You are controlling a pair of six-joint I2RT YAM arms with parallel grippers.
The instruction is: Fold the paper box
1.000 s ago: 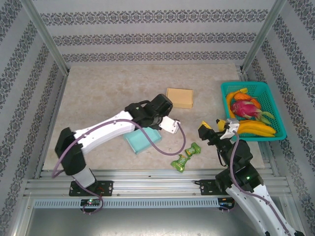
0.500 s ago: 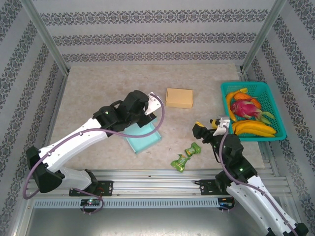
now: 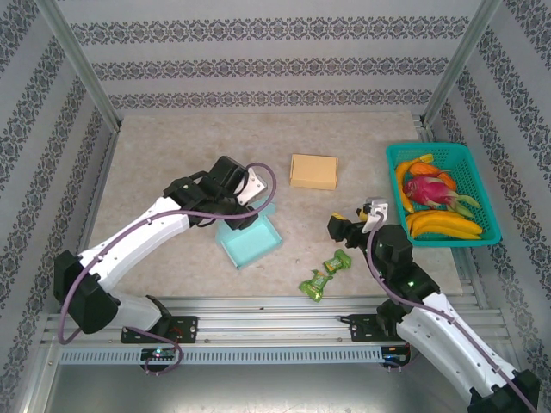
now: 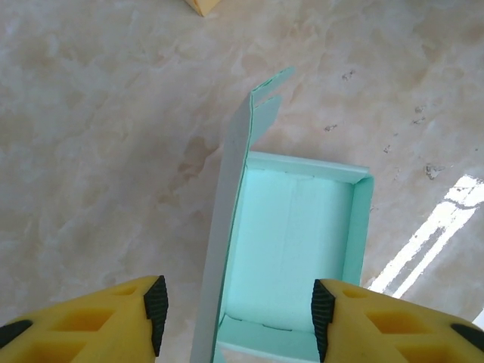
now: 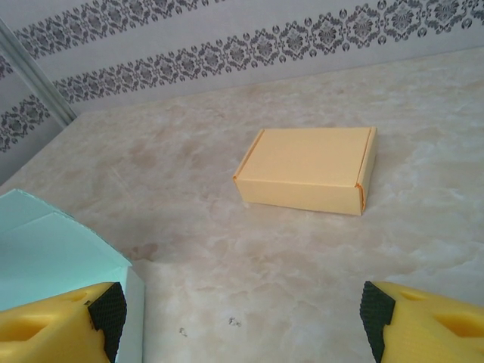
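The mint-green paper box (image 3: 252,242) lies open near the middle of the table. Its tray (image 4: 296,246) faces up, and its lid flap (image 4: 231,219) stands upright along the rear edge. My left gripper (image 3: 241,212) hovers open just above the box. In the left wrist view the gripper (image 4: 238,318) straddles the flap and part of the tray without touching either. My right gripper (image 3: 337,226) is open to the right of the box and points left. In the right wrist view that gripper (image 5: 242,311) has bare table between its fingers, with a box corner (image 5: 60,253) beside its left finger.
A closed tan cardboard box (image 3: 314,170) (image 5: 306,170) sits behind the green one. Two green candy wrappers (image 3: 325,274) lie near the front edge. A teal basket (image 3: 484,194) of fruit stands at the right. Patterned walls enclose the table.
My left gripper has swung left from the box's right side to above its rear edge, uncovering the box. My right arm has reached left towards the middle.
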